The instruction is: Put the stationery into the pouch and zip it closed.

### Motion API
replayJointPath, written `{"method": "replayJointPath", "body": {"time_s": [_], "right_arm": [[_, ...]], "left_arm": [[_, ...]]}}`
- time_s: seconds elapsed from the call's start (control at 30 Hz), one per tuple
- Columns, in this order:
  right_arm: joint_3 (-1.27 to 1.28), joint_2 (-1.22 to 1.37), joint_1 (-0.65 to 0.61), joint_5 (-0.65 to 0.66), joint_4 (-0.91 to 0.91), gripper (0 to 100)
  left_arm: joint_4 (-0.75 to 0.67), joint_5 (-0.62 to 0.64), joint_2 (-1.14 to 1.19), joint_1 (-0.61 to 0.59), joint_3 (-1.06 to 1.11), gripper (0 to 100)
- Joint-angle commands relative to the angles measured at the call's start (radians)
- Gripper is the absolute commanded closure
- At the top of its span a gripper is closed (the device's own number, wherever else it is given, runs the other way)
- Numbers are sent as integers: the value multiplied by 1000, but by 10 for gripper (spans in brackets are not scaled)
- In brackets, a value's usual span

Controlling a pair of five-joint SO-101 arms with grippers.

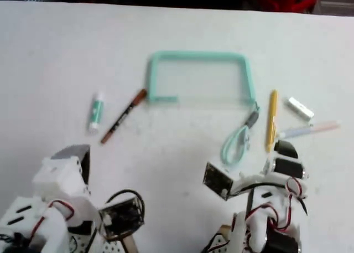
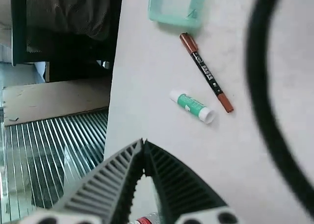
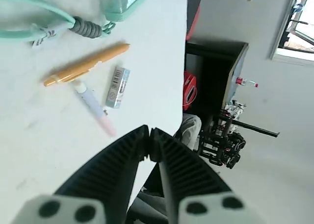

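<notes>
From the high view, the mint-edged clear pouch (image 1: pixel 196 56) lies upper centre, unfilled, with the green glue stick (image 1: pixel 97 112) and brown marker (image 1: pixel 124 116) to its left and the yellow pen (image 1: pixel 271 120) to its right. In the left wrist view, the left gripper (image 2: pixel 143 150) is pressed together and empty. In the right wrist view, the right gripper (image 3: pixel 148 136) is likewise.

white table (image 1: pixel 50 48) | red frame (image 1: pixel 287 1) beyond its far edge | ribbed grating (image 2: pixel 49 150) and brown board (image 2: pixel 54 99) off one side | black shelf (image 3: pixel 216 67) with red item (image 3: pixel 189 94) off the other | window (image 3: pixel 299 18) near it

White table (image 1: pixel 55 48), dark shelf (image 3: pixel 216 72), grey wall (image 3: pixel 221 13)
</notes>
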Motion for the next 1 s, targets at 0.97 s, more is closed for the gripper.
{"method": "replayJointPath", "body": {"time_s": [0.97], "right_arm": [[-776,1291,-16,-407,340,804]], "left_arm": [[-71,414,912,202,-313,867]]}}
